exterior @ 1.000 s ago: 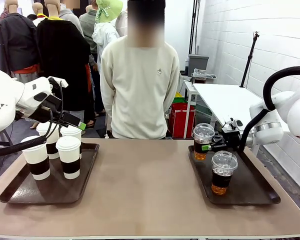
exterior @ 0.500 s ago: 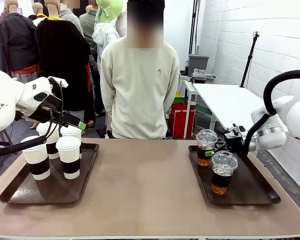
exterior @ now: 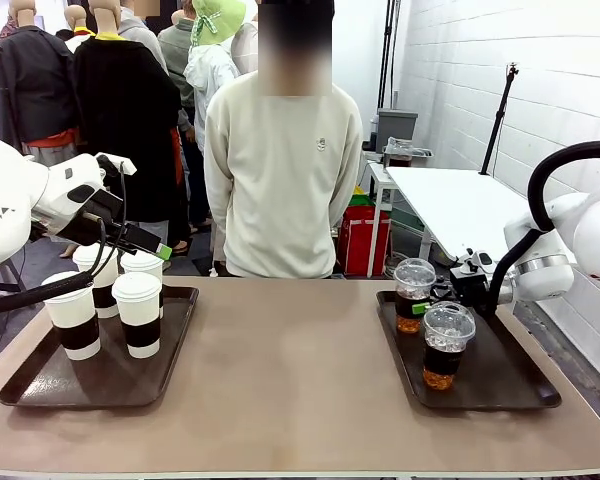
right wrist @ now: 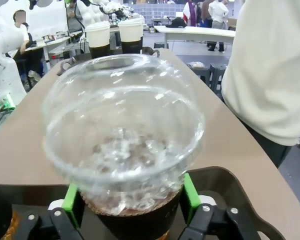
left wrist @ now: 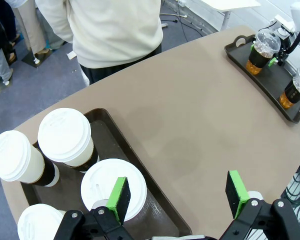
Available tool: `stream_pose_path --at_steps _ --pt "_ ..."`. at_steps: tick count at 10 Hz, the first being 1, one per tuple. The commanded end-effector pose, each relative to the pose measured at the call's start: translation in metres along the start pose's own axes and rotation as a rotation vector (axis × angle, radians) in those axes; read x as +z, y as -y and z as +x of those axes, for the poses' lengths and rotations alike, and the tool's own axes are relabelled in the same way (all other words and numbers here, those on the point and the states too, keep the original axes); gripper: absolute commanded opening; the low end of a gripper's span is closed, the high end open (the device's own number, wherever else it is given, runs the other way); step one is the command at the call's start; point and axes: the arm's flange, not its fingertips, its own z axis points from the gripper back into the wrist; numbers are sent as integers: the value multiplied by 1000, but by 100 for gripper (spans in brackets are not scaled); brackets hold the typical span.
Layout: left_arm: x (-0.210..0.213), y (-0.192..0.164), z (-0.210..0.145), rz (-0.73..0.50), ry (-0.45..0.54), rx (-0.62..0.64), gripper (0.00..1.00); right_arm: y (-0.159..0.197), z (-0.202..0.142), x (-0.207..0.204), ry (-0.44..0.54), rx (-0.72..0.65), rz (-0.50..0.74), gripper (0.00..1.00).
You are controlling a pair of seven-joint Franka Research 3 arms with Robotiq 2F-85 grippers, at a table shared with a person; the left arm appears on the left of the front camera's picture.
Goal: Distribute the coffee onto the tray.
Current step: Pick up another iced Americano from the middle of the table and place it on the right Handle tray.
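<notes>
Front view, left to right: my left gripper (exterior: 150, 245) hangs with its jaws spread wide and holding nothing, above the four tall white paper cups with white lids and dark sleeves (exterior: 110, 295). They stand clustered at the far end of the dark brown plastic tray (exterior: 40, 385) on the left side of the tan table (exterior: 280, 370). A person in a cream sweater (exterior: 280, 170) stands at the far edge. A second dark tray (exterior: 510, 385) on the right carries two clear dome-lidded cups of dark liquid (exterior: 447, 345), one nearer me and one at its far left corner. My right gripper (right wrist: 132, 200) brackets the far cup (right wrist: 122, 145), green pads beside its sleeve; whether they press or have let go, I cannot tell.
</notes>
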Motion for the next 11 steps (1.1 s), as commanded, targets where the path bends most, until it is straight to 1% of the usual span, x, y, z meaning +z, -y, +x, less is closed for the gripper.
stream_pose_path --at_steps 1,4,8,11 --pt "0 -2 -1 -4 -2 -2 100 -7 -3 6 31 -11 -8 100" --pt "0 -2 -1 -4 -2 -2 100 -10 -4 15 38 -38 -37 100" --pt "0 -2 -1 -4 -2 -2 100 -29 -12 40 37 -72 -85 100" --pt "0 -2 -1 -4 -2 -2 100 -33 -11 46 42 -81 -121 100"
